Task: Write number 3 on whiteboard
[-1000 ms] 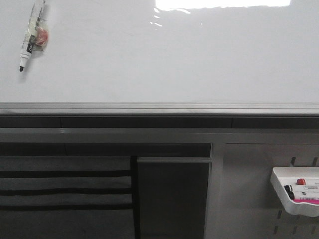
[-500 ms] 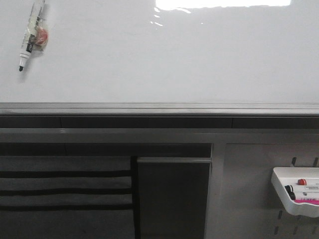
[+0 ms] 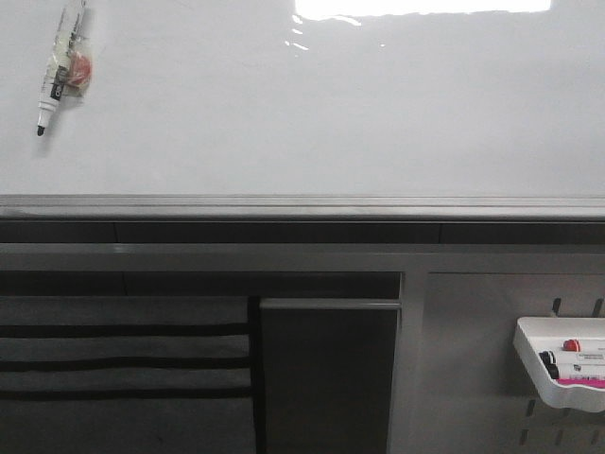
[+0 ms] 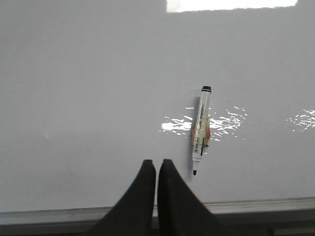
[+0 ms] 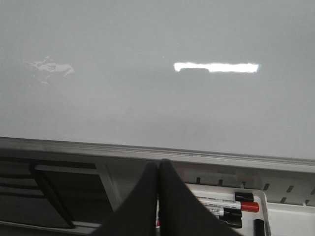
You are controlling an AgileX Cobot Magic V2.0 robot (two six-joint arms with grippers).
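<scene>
Tray (image 3: 529, 355) on pegboard (image 3: 473, 359) holds several markers (image 3: 577, 357)

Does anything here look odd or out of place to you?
One thing: a white marker with a black tip lies loose and slanted on the glossy white whiteboard, uncapped, while other markers sit in the white plastic tray on the grey pegboard. No digit is drawn yet. Both end effectors are shut and empty.

Bare whiteboard (image 3: 331, 113) apart from marker (image 3: 62, 66)
</scene>
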